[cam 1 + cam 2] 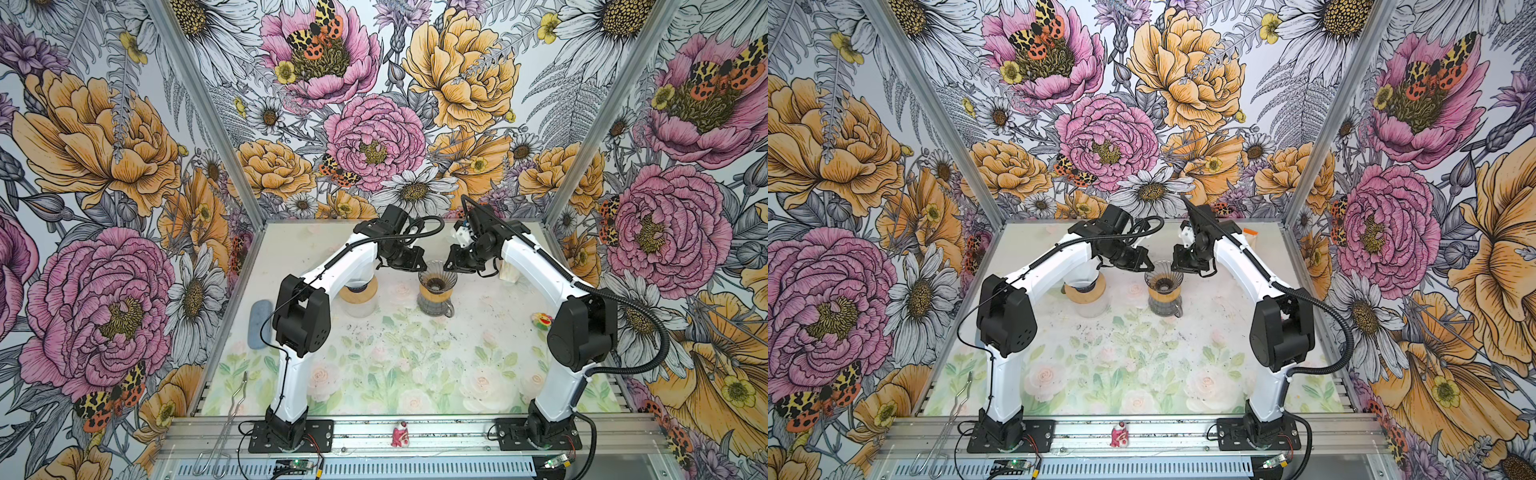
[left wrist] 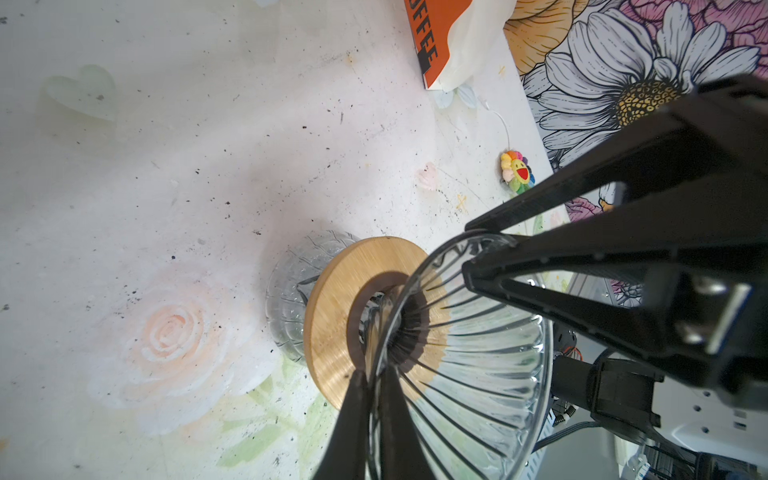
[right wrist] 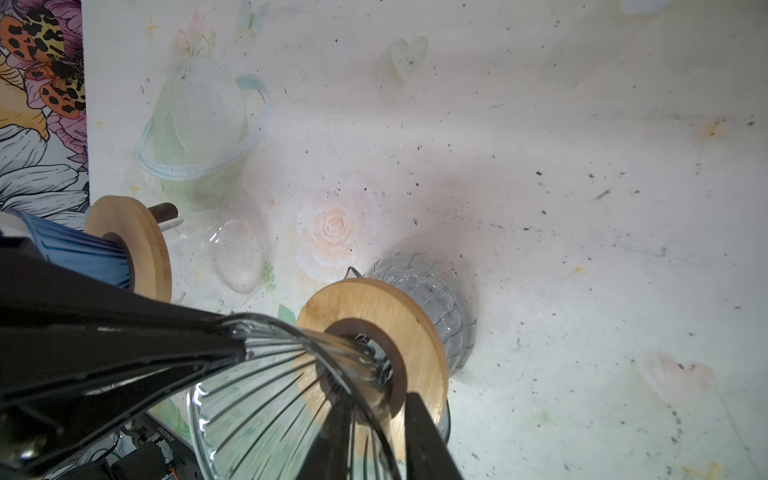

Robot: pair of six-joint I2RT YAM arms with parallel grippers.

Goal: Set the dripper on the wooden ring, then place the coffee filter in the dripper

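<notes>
**Both claws at the dripper rim; filter not located**

The clear ribbed glass dripper (image 1: 434, 279) (image 1: 1160, 280), fitted with a round bamboo collar, stands upright on a clear glass carafe (image 1: 432, 305). Both top views place it toward the far middle of the pale flower-printed desk (image 1: 395, 353).

The left claw (image 2: 374, 372) is pinched tight on the dripper's rim, one finger on either side of the glass wall. The right claw (image 3: 374, 399) sits at the opposite rim, its fingers a narrow way apart and straddling the glass (whether either pad touches it I cannot tell).

The coffee filter cannot be picked out in any view.

A white pack with an orange label (image 2: 432, 37) lies by the right-hand wall. A rainbow plush flower (image 1: 541, 320) lies nearer the front on that side. A second bamboo-collared glass vessel (image 1: 358, 295) stands just left of the dripper, under the left arm.
</notes>
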